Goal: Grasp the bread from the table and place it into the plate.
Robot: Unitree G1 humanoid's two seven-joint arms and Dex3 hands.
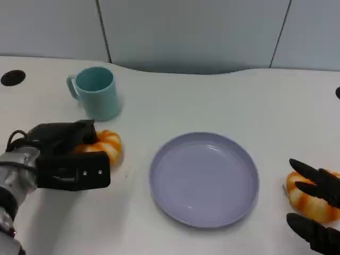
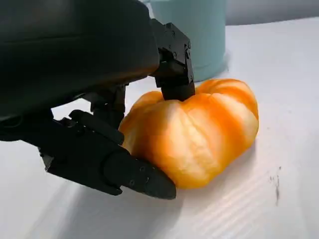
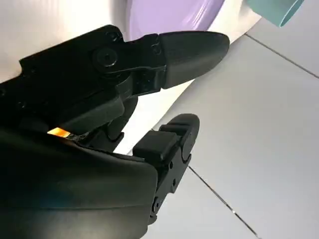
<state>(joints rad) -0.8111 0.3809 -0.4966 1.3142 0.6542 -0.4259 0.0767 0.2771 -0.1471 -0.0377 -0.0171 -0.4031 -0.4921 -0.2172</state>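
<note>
An orange-and-cream striped bread (image 1: 105, 144) (image 2: 199, 132) lies on the white table, left of the lilac plate (image 1: 204, 178). My left hand (image 1: 66, 156) grips it from the left: one finger (image 2: 174, 69) presses on its top and the thumb (image 2: 119, 169) lies against its near side. The bread still rests on the table. A second striped bread (image 1: 309, 201) lies right of the plate, and my right hand (image 1: 316, 212) hovers over it with its fingers (image 3: 189, 47) spread apart. The plate has nothing in it.
A teal mug (image 1: 96, 93) (image 2: 194, 30) stands upright just behind the left bread, close to my left hand. The table's back edge meets a grey wall. The plate's rim (image 3: 169, 15) shows beyond my right hand's fingers.
</note>
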